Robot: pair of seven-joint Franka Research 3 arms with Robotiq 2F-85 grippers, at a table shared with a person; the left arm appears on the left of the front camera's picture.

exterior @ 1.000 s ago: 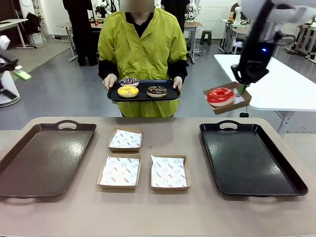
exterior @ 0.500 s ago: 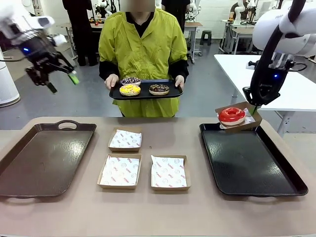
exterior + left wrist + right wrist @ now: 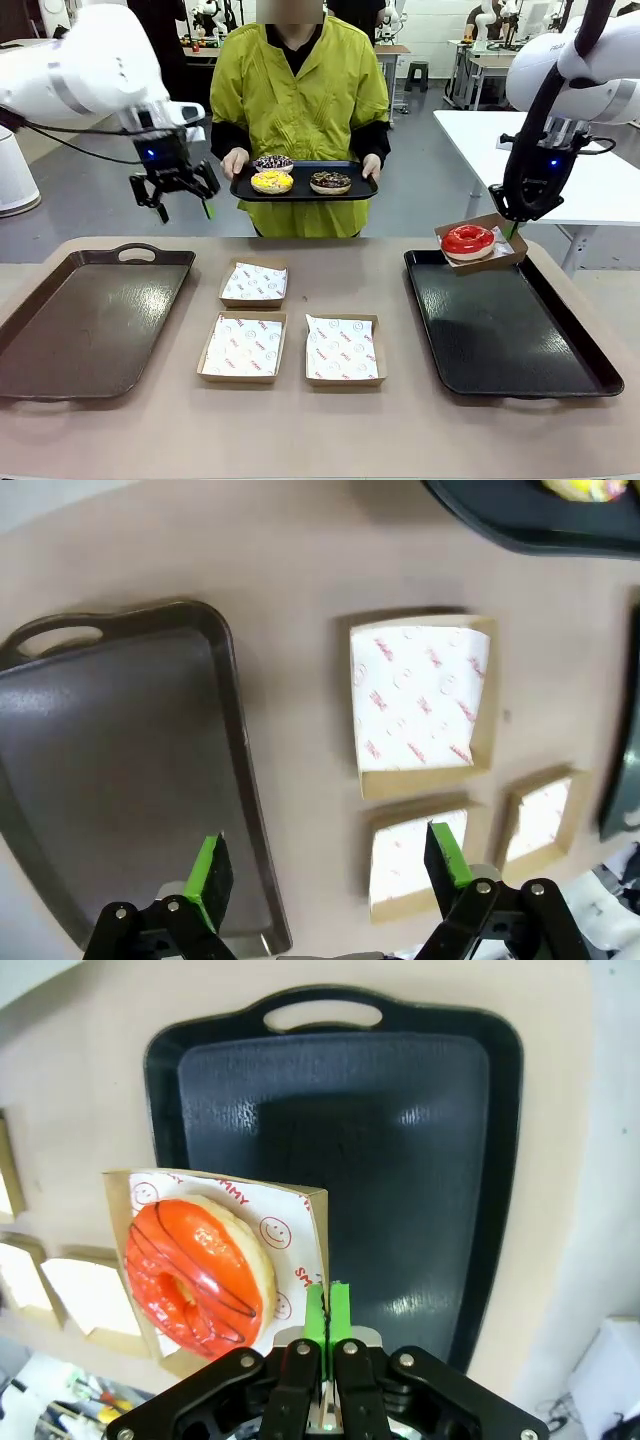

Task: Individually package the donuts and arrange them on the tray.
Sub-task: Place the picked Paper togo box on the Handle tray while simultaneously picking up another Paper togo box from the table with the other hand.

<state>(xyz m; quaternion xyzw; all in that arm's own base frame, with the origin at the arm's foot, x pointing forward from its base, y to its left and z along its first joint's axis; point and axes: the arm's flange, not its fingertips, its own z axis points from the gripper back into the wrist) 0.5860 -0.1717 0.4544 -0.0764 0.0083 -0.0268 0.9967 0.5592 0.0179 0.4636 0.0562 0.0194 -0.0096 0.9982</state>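
Note:
My right gripper point(image 3: 512, 225) is shut on the rim of a paper-lined box point(image 3: 497, 252) holding the red donut point(image 3: 468, 239). The box hangs just above the far left corner of the black tray point(image 3: 510, 325). In the right wrist view the gripper point(image 3: 327, 1310) pinches the box wall point(image 3: 318, 1222) beside the red donut point(image 3: 195, 1270), over the tray point(image 3: 400, 1150). A person holds a small tray point(image 3: 304, 188) with the yellow point(image 3: 272, 181), sprinkled chocolate point(image 3: 272, 162) and dark chocolate point(image 3: 330, 181) donuts. My left gripper point(image 3: 178, 195) hangs open left of it, green pads point(image 3: 210, 880) apart.
Three empty paper-lined boxes point(image 3: 254, 283) point(image 3: 243, 346) point(image 3: 343, 349) lie in the table's middle. A brown tray point(image 3: 90, 315) lies at the left, also under the left wrist camera point(image 3: 120, 770) next to the boxes point(image 3: 420, 705). A white table point(image 3: 590, 190) stands behind on the right.
My right gripper has carried the boxed red donut down and rightwards to the black tray's far corner. My left arm has swung in from the far left towards the person's tray, jaws still open.

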